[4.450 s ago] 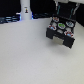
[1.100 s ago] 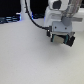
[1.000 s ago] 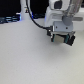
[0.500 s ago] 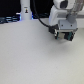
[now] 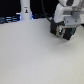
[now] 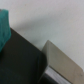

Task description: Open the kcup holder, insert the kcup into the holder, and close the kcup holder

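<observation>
In the exterior view the white Franka arm [image 5: 66, 11] reaches down at the upper right of the exterior view, directly over the black kcup holder [image 5: 64, 30], which stands on the pale desk [image 5: 35, 57] near its far edge. The arm's lower part covers the top of the box, so the tool itself is hidden there, and whether its fingers are spread or pressed together cannot be told. The front of the holder shows small pale and greenish patches, too blurred to read as handles or pods. Well apart from it, toward the exterior view's left, a tall white bottle-shaped object [image 5: 25, 10] stands upright at the back of the desk.

The wrist view is very close and soft. A large black surface, the kcup holder [image 6: 20, 62], fills one corner, with a pale grey-beige angled piece [image 6: 65, 60] just beside it. A bright teal-green patch [image 6: 4, 27] sits at the picture's edge, touching the black surface; it is the tip of a gripper finger. The pale desk [image 6: 50, 17] lies behind.
</observation>
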You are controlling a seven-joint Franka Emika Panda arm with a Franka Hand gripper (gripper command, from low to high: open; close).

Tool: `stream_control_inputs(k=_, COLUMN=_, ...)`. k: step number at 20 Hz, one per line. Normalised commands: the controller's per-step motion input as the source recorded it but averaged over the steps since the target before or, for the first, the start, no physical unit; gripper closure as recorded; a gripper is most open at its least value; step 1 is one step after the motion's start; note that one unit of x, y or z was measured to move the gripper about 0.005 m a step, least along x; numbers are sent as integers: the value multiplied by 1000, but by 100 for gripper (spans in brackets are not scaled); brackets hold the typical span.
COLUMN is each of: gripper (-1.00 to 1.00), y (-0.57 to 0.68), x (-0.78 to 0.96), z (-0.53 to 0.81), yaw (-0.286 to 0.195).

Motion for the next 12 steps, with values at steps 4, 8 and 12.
stream_control_inputs(k=4, gripper=-100, y=531, x=-997, z=-1, yaw=-3)
stream_control_inputs(k=8, gripper=-100, y=502, x=-999, z=-2, yaw=-3)
stream_control_inputs(k=12, gripper=-100, y=405, x=-748, z=233, yaw=6)
